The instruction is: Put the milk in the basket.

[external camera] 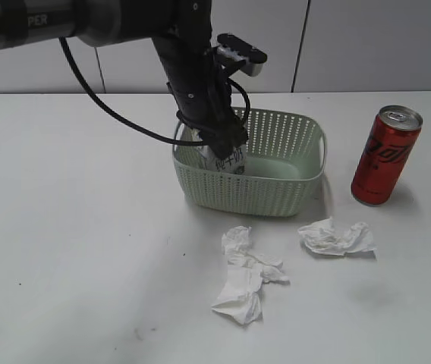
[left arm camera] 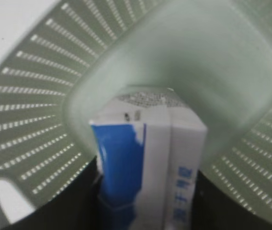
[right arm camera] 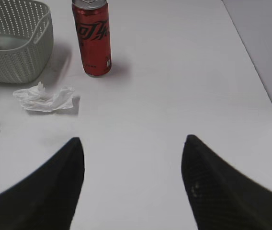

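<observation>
The milk, a white carton with blue print, is inside the left end of the pale green basket, tilted. My left gripper reaches down into the basket and is shut on the milk. In the left wrist view the milk sits between my two dark jaws with the basket floor right below it. My right gripper is open and empty over bare table, far right of the basket; it does not show in the exterior view.
A red can stands right of the basket; it also shows in the right wrist view. Two crumpled white tissues lie in front of the basket. A black cable hangs from my left arm.
</observation>
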Available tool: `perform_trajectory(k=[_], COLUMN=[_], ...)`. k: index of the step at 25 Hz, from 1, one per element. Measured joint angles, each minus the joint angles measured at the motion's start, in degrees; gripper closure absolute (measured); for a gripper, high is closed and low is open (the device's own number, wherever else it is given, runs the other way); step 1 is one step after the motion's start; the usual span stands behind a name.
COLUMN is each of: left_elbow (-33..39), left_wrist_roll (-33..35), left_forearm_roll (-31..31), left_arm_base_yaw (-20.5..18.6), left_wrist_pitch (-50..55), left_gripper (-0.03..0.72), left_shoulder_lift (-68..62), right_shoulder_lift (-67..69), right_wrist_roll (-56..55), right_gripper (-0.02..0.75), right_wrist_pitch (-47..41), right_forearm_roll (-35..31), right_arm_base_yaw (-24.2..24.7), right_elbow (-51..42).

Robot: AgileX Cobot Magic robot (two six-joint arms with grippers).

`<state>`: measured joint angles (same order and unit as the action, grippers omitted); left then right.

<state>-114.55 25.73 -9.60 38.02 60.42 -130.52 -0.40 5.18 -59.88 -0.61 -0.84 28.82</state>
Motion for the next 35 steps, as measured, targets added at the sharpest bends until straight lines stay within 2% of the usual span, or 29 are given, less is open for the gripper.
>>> perform_trajectory(k=[2,3,5,6,8,12,16,22,27,31,35], left_elbow=[0.0,0.0,-0.15,-0.2,-0.2,-0.38,-0.69,-0.68,1.73,7.5,17.09], left_wrist_roll=[0.0,0.0,0.0,0.0,0.0,-0.08,-3.12,-8.95,-15.6,-16.89,-17.18], left_forearm_roll=[-1.55,-2.06,-2.58,-2.6,-2.6,-0.82,1.75,6.07,6.31,5.7,5.68], left_arm_base_yaw=[-0.03,-0.03,-0.03,-0.03,-0.03,-0.31,-2.88,-12.15,-22.08,-28.44,-32.8], left_wrist_pitch=[0.06,-0.09,-0.39,-0.32,0.23,2.07,3.5,8.66,9.12,9.18,9.18], left_gripper=[0.368,0.316,0.156,0.099,0.036,0.041,0.052,0.092,0.11,0.11,0.11], left_shoulder_lift=[-0.44,-0.44,0.22,0.7,2.01,7.3,13.18,16.51,17.64,20.72,26.16], right_shoulder_lift=[0.0,0.0,0.0,0.0,0.0,0.0,0.0,0.0,0.0,0.0,0.0], right_wrist_roll=[0.0,0.0,0.0,0.0,0.0,0.0,-0.05,-0.05,-0.05,-0.05,-0.05], right_gripper=[0.239,0.239,0.239,0.239,0.239,0.239,0.239,0.239,0.239,0.239,0.239], right_wrist_pitch=[0.0,0.0,0.0,0.0,0.0,0.0,0.0,0.0,0.0,0.0,0.0], right_forearm_roll=[0.0,0.0,0.0,0.0,0.0,0.0,0.0,0.0,0.0,0.0,0.0], right_arm_base_yaw=[0.0,0.0,0.0,0.0,0.0,0.0,0.0,0.0,0.0,0.0,0.0], right_elbow=[0.0,0.0,0.0,0.0,0.0,0.0,0.0,0.0,0.0,0.0,0.0])
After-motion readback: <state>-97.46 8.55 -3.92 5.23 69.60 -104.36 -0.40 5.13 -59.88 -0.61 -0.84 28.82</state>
